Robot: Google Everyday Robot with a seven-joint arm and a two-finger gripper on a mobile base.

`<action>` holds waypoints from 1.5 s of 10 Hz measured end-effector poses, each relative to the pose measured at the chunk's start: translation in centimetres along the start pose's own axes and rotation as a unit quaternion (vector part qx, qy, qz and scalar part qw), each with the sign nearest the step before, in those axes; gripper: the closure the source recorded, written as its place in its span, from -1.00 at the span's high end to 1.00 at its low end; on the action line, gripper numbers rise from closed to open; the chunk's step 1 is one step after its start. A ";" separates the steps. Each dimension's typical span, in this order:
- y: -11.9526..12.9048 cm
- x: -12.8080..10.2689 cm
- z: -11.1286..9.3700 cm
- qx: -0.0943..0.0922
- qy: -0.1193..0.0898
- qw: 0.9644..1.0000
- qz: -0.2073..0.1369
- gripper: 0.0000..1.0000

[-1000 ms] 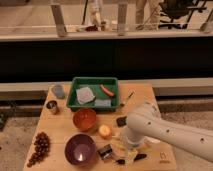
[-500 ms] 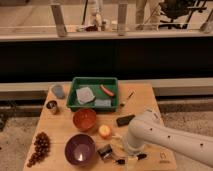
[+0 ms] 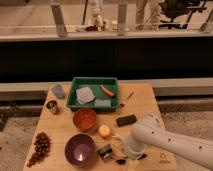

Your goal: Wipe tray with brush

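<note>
A: To the far left of the gripper (image 3: 126, 156), what is seen?
B: Dark grapes (image 3: 39, 148) are seen; nearer, a purple bowl (image 3: 80, 149) and an orange bowl (image 3: 85, 119) are set.
A: And the tray (image 3: 93, 79)?
B: It is found beyond the gripper and to its left, well apart.
A: The brush (image 3: 143, 156)?
B: It is glimpsed just beneath the gripper, partly hidden. The fingers are spread; whether the brush is touched cannot be told.
</note>
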 end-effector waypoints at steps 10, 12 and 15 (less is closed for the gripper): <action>-0.7 0.8 2.0 -0.014 -0.015 1.000 0.000 -0.36; -1.0 0.8 2.8 -0.015 -0.019 1.000 0.003 -0.52; -0.9 0.8 2.6 -0.016 -0.017 1.000 0.003 -0.76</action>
